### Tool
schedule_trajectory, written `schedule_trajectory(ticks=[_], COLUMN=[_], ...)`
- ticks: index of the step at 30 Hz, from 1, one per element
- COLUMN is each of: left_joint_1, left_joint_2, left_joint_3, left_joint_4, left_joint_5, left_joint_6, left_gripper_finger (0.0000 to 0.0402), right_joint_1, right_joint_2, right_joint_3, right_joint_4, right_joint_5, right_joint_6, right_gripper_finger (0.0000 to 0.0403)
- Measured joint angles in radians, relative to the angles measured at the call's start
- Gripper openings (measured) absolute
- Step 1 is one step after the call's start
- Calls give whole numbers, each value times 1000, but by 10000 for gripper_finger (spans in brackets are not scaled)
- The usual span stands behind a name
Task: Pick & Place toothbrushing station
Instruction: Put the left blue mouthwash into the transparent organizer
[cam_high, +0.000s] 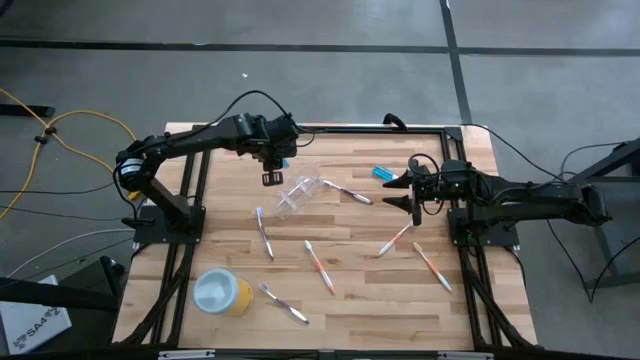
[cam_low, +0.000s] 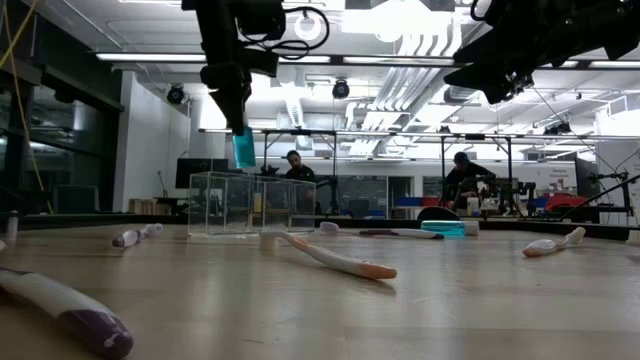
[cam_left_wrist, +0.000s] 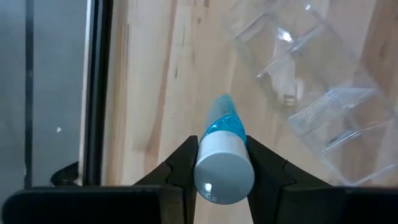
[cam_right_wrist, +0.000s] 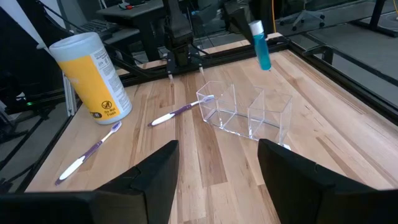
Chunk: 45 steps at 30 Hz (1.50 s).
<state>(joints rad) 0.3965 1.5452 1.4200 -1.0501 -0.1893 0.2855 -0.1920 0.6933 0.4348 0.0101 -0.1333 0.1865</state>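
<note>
My left gripper is clamped on a blue tube by its white cap end, and the tube hangs blue end down, long axis upright, well above the table. The clear plastic holder lies just beside and below me on the wood, towards table centre, and from the right wrist view it looks compartmented, open tops up. So my left arm is the nearer one; as I judge it, the tube needs a short sideways carry and then a straight drop into one cell. My right gripper hovers half open and empty over its own side, near the second blue tube. Toothbrushes lie scattered flat around, and the yellow cup stands apart. Which cell sits under the tube, I can't make out: the clear walls blur together
</note>
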Motion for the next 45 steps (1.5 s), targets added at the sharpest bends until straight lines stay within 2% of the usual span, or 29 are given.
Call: schedule_trajectory(ticks=[8, 28, 45], left_joint_1=[-72, -165, -183], left_joint_2=[0, 12, 127], left_joint_3=[0, 35, 53], left_joint_4=[-9, -21, 10], left_joint_5=[-7, -3, 19], left_joint_6=[-57, -145, -159], left_gripper_finger=[88, 88, 88], right_joint_1=[0, 0, 0], right_joint_2=[0, 0, 0], right_joint_3=[0, 0, 0], right_joint_4=[0, 0, 0], right_joint_5=[0, 0, 0], right_joint_6=[0, 0, 0], right_gripper_finger=[210, 210, 210])
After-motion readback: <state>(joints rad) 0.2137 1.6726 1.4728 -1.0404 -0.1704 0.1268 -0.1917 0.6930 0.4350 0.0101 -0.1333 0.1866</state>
